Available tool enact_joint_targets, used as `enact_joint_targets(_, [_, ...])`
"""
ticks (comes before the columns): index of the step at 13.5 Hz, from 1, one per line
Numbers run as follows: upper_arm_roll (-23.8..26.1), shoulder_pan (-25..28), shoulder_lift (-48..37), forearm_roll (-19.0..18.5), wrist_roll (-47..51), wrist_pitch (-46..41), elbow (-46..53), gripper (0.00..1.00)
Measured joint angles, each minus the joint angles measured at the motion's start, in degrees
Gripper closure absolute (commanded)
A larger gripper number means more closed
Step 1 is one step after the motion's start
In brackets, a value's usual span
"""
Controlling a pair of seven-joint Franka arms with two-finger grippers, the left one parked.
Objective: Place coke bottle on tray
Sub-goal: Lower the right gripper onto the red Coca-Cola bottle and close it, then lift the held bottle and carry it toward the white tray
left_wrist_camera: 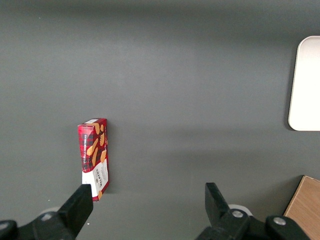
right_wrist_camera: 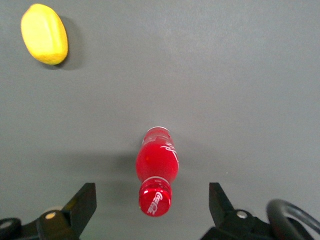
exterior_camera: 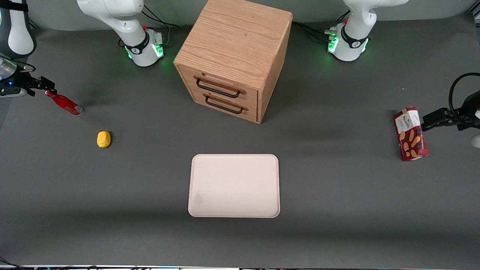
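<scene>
The right arm's gripper [right_wrist_camera: 152, 205] hangs above the dark grey table [exterior_camera: 337, 195] at the working arm's end, and its two black fingers [right_wrist_camera: 82, 205] are spread wide apart, holding nothing. Between the jaws, seen from the wrist camera, stands the coke bottle [right_wrist_camera: 156, 170], a small slim red bottle with a red cap and a silvery base; its cap sits about midway between the two fingers, with clear space on each side, so neither finger touches it. In the front view the coke bottle [exterior_camera: 63, 103] appears tilted, with its cap just beside the gripper [exterior_camera: 43, 85] and its silvery base resting on the table, away from the jaws. It stands upright. Near the jaws, a little nearer to the front camera than the bottle, lies a small yellow oval object [exterior_camera: 104, 139], apart from both bottle and fingers. The flat pale cream rectangular tray [exterior_camera: 234, 185] with rounded corners lies well apart from the jaws, toward the middle of the table and nearer to the front camera, with nothing on it. A light wooden cabinet [exterior_camera: 234, 56] with two dark-handled drawers stands farther from the camera than the tray. A red rectangular biscuit box [exterior_camera: 410, 134] lies toward the parked arm's end of the table, very far from the jaws.
</scene>
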Motion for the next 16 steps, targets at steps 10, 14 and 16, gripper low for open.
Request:
enact_joint_targets(10, [-1.1,0.0,0.6,0.0,-0.2,2.3,-1.7,0.67])
enact_joint_targets(14, [-1.1,0.1,0.6,0.0,-1.2,2.3,-1.7,1.00])
enact_joint_targets(16, [-1.1,0.1,0.6,0.0,-1.3,2.3,-1.7,1.00])
